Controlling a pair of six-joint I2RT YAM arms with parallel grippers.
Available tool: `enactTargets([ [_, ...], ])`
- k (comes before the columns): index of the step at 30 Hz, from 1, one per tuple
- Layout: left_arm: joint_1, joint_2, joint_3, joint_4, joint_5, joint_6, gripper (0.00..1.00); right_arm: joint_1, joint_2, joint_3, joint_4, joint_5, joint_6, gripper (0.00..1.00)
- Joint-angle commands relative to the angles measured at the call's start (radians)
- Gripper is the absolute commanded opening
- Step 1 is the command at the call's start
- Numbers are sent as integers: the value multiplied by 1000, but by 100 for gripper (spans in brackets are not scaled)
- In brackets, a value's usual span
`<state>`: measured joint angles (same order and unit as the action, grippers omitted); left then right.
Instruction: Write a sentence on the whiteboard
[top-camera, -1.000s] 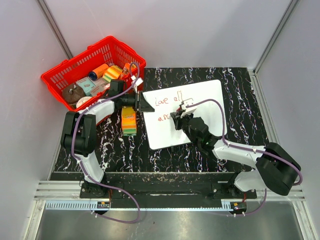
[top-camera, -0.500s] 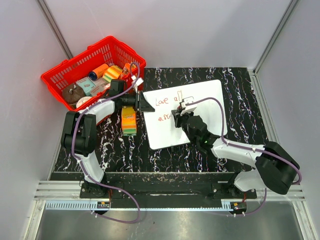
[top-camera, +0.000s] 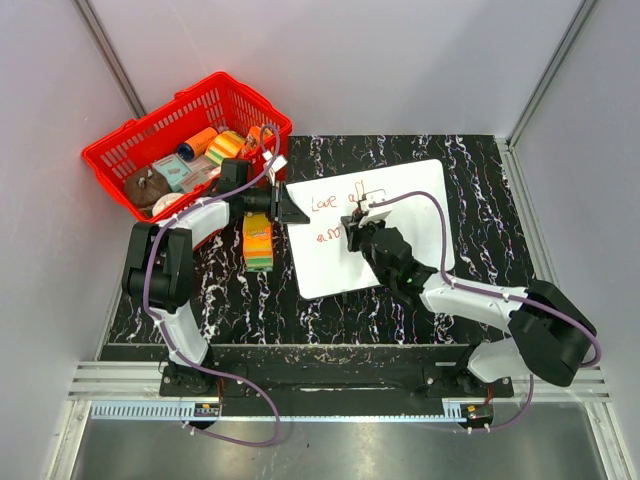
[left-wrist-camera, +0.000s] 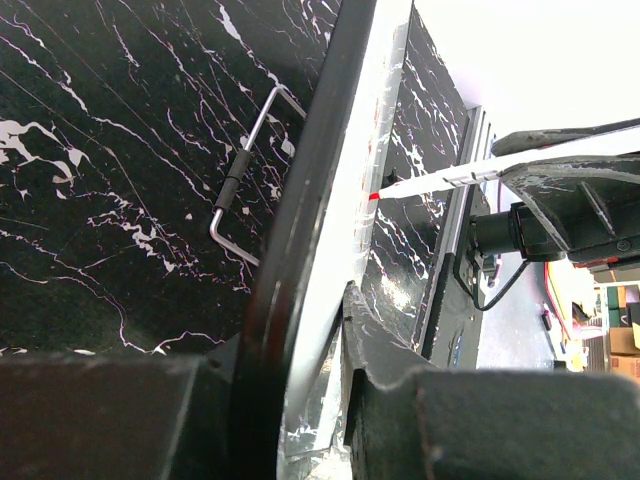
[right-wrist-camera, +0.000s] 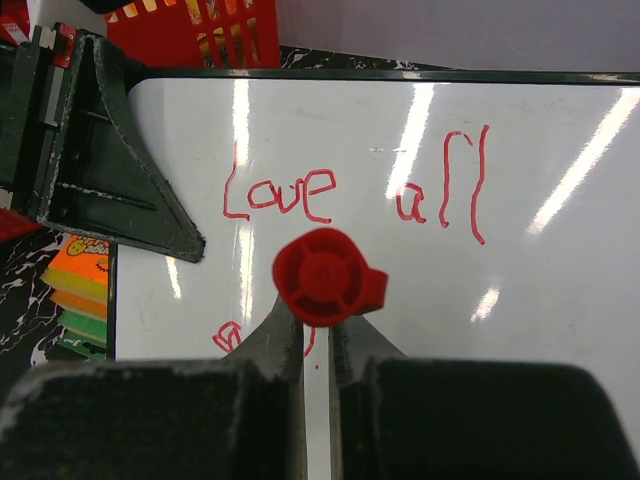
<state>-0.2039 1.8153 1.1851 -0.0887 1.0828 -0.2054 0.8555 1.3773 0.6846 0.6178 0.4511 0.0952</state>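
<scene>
The whiteboard (top-camera: 330, 270) is held tilted up off the black marbled table. My left gripper (top-camera: 290, 212) is shut on the board's left edge; in the left wrist view the dark rim (left-wrist-camera: 300, 230) runs between its jaws (left-wrist-camera: 320, 320). The sentence (right-wrist-camera: 300, 195) is in red: "Love all" on the first line, with the start of a second line (right-wrist-camera: 228, 338) below. My right gripper (right-wrist-camera: 317, 325) is shut on a red-capped pen (right-wrist-camera: 325, 277), held upright over the second line (top-camera: 328, 236). The pen's red tip (left-wrist-camera: 372, 196) is at the board surface.
A red basket (top-camera: 190, 140) with several items stands at the back left. A colourful sponge pack (top-camera: 258, 242) lies just left of the board, beside the left arm. A bent wire bracket (left-wrist-camera: 245, 170) lies on the table near the board's rim.
My right gripper has shifted slightly toward the back of the board with the pen, over the start of the second line. The left gripper has kept its hold on the board's edge.
</scene>
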Motion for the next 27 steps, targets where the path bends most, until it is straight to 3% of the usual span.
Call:
enactTargets([
  [1, -11, 33, 16, 92, -391, 296, 0, 0, -64, -13, 13, -14, 8, 0],
  [9, -12, 32, 18, 92, -391, 299, 0, -1, -133, -60, 42, 12, 15, 0],
  [19, -14, 33, 18, 92, -388, 299, 0, -4, -40, -25, 60, 29, 24, 0],
  [27, -14, 35, 18, 92, -386, 299, 0, -4, -60, -36, 102, 41, 11, 0],
])
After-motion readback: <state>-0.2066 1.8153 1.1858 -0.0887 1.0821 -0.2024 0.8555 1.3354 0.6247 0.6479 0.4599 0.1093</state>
